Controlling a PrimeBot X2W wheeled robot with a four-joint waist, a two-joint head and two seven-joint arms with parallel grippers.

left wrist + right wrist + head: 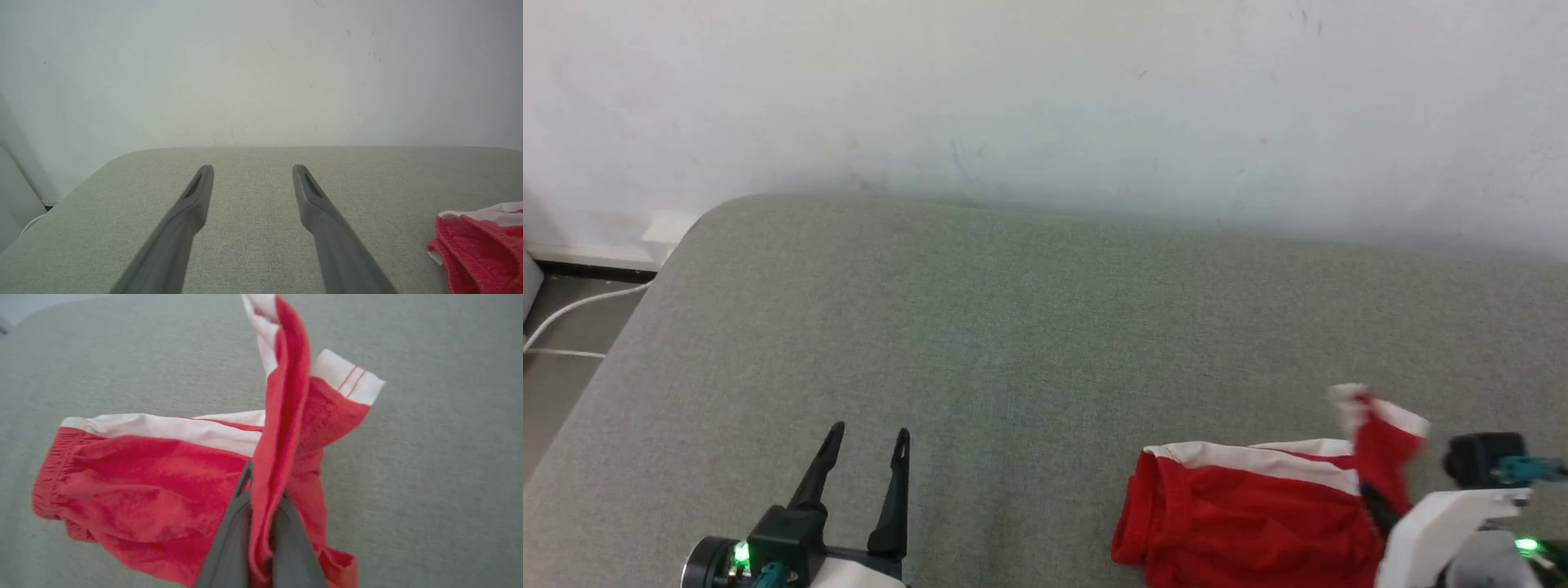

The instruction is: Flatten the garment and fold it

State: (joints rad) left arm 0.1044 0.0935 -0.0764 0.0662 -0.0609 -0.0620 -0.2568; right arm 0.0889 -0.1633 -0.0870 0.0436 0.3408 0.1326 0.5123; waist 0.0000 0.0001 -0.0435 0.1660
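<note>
Partly cut off at the head view's bottom edge: the garment [1241, 506], lying at the near right of the grey padded surface [1013, 343], gathered waistband leftward, white stripe along the far side. Mostly masked there by a raised red fold and a white forearm [1437, 523]: the right gripper [1376, 502]. Plain from the right wrist, though: right gripper [265, 482] pinched tight on that fold, white hem flap standing beyond the fingertips. Well apart to the left: the left gripper [870, 430], fingers spread wide, holding nothing. From the left wrist, just the garment's waistband end [478, 245], cropped at the right edge.
</note>
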